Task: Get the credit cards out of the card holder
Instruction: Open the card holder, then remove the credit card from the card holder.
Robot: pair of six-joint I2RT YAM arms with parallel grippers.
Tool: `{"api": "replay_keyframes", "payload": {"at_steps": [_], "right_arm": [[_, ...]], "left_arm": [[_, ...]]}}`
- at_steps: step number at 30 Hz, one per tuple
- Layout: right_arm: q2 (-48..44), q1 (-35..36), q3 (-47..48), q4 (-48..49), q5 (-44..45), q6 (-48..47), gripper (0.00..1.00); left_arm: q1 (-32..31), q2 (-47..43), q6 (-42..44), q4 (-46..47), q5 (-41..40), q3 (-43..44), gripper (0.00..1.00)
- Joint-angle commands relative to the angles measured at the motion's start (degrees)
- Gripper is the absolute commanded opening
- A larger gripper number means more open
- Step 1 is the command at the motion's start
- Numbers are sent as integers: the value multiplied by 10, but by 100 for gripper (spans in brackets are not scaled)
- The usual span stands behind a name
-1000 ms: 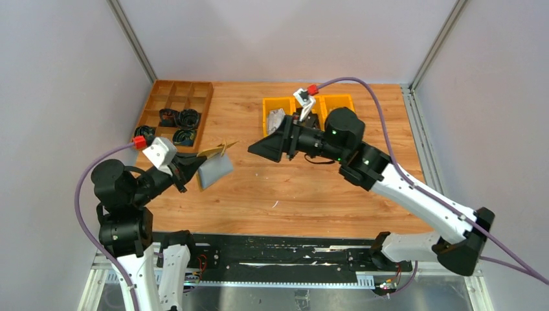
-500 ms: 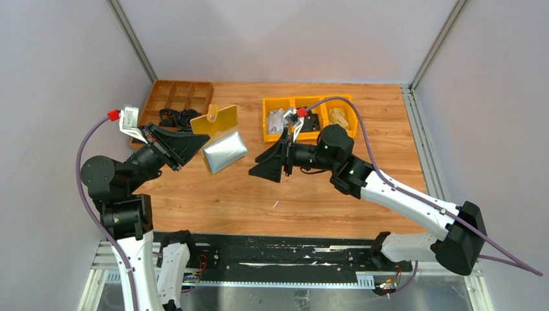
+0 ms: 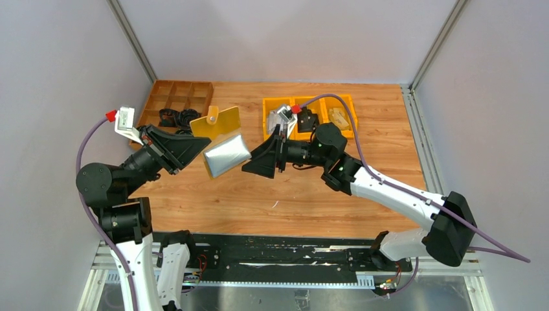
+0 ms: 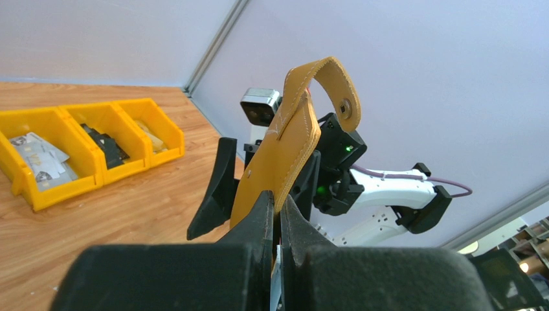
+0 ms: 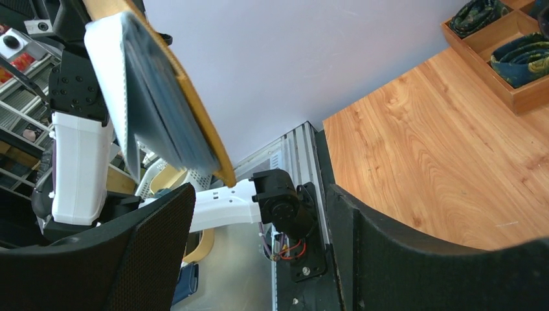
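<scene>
The card holder (image 3: 220,137) is held off the table (image 3: 324,194), left of centre in the top view, clenched by its yellow cover in the left gripper (image 3: 194,148); its grey sleeved side is turned toward the right gripper (image 3: 256,165), spread wide and empty just to its right; in the right wrist view it is seen at upper left, long axis steeply tilted, with a whitish edge, judged to be the plastic sleeves (image 5: 110,78), nearest the claw; only open air lies between, so a short reach up and left seems called for.
</scene>
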Motion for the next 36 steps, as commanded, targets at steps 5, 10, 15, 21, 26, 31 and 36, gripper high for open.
{"api": "replay_keyframes", "payload": {"at_steps": [5,10,15,21,26,31,36], "right_arm": [[15,-4,37,59,21,23,78],[27,-4,45,96,25,45,77],[41,-4,62,114,22,63,77],[57,-3,86,148,25,78,77],[67,1,107,158,16,88,76],[69,8,121,166,13,96,75],[67,17,127,176,8,107,74]], "left_arm": [[-3,-3,-21,10,11,31,0],[-3,-3,-13,4,15,31,0],[-3,-4,-8,-3,20,34,0],[-3,-6,-5,-10,25,30,0],[-3,-5,-2,-18,29,38,0],[-3,-9,7,-33,38,36,0],[-2,-11,14,-40,43,35,0]]}}
